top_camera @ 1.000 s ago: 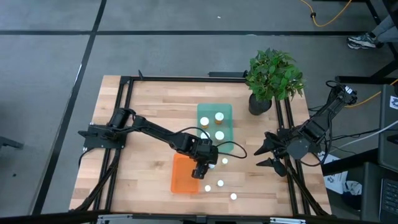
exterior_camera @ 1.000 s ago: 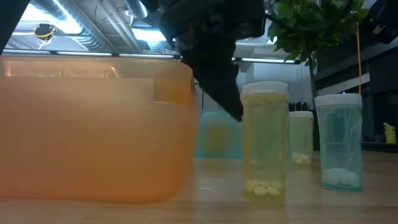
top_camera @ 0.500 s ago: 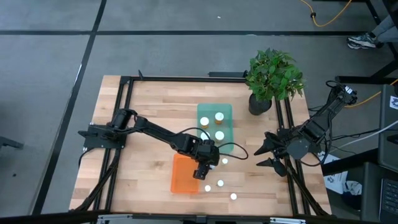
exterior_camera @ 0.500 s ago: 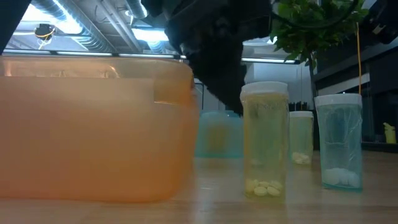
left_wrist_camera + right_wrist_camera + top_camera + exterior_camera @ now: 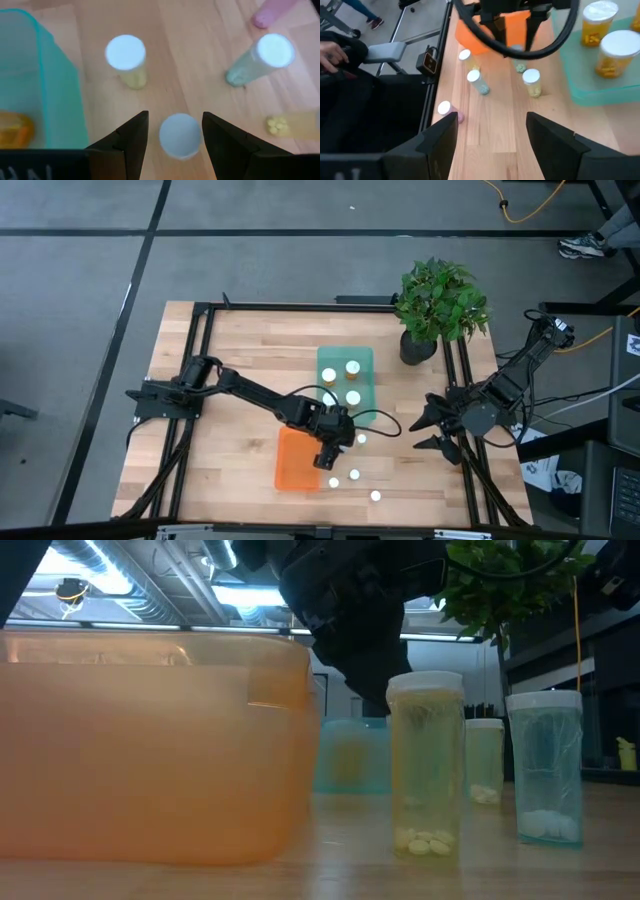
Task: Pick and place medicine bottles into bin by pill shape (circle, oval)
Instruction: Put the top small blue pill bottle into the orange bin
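A robotics lab: framed workbench (image 5: 245, 345), exposed ceiling ducts (image 5: 150, 585) (grey floor (image 5: 80, 270) around).

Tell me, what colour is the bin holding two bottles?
Translucent teal-green bin, best seen in the high view.

bottles (image 5: 125, 51): white caps | bin (image 5: 298, 460): orange | tray (image 5: 345, 385): teal | table (image 5: 230, 370): light wood

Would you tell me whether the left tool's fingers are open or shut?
Open: the left tool straddles an upright white-capped bottle, with gaps visible on both sides.
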Robot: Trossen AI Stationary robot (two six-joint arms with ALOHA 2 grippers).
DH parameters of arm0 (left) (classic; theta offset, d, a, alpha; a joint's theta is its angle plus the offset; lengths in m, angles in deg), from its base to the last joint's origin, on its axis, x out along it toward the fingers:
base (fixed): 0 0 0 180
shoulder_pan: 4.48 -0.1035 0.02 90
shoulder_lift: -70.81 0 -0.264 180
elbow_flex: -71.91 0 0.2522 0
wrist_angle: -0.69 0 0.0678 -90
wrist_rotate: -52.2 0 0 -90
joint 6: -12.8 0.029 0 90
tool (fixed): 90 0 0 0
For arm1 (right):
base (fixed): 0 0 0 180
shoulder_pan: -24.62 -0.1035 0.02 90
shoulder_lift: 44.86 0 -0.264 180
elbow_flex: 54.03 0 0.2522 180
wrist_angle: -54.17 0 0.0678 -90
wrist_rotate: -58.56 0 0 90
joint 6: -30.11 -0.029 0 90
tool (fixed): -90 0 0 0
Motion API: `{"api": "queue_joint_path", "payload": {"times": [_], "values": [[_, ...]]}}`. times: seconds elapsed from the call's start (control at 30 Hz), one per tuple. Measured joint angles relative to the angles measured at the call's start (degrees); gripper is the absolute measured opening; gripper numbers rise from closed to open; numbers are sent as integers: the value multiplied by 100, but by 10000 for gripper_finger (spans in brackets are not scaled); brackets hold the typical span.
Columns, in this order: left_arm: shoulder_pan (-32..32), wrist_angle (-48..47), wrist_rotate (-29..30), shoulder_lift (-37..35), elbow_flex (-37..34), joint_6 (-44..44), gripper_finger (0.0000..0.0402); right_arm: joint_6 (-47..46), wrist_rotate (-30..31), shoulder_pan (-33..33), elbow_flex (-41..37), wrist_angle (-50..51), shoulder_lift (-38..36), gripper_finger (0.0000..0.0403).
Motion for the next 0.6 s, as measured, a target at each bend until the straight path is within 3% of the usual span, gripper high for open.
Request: {"api": "queue_joint_path", "payload": {"times": [0.13, 0.6], "values": [[78, 157, 377, 0, 0, 7, 177, -2, -119, 0, 0, -9, 0, 236], [97, -181, 328, 0, 0, -3, 177, 0, -119, 2, 0, -13, 0, 236]]}}
